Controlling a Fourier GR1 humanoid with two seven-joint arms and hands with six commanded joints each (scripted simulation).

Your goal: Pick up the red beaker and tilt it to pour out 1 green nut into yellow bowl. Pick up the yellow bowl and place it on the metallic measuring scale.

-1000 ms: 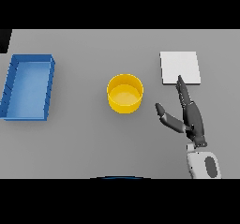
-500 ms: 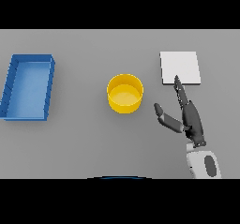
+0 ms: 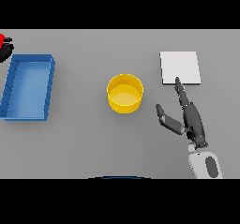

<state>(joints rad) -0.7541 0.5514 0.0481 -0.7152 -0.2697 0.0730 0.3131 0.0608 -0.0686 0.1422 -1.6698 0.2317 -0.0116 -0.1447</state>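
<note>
- Newly in view since half a second ago: a bit of red with something dark just under it [image 3: 3, 45], at the far left edge, beyond the open blue rectangular plastic tray [image 3: 28, 87]; likely the red beaker in the left hand, though too little shows to be sure, and grasp not readable.
- Otherwise unchanged: right hand [image 3: 191, 120], dark, same pose as before, fingers straight and apart, thumb splayed toward the bowl, holding nothing, fingertip reaching the near edge of the flat square pale metallic measuring scale [image 3: 180, 67].
- Round yellow bowl [image 3: 124, 93] upright at table centre, well left of the right hand, apart from scale and tray; no green nut visible inside.
- Risks, as judgement: beaker far from the bowl, so a nut tipped early could land on the grey table [image 3: 93, 143] or in the tray; too steep a tilt could spill more than one; right hand lingering by the scale could crowd the bowl's placement.
- No brands, labels or writing readable anywhere.
</note>
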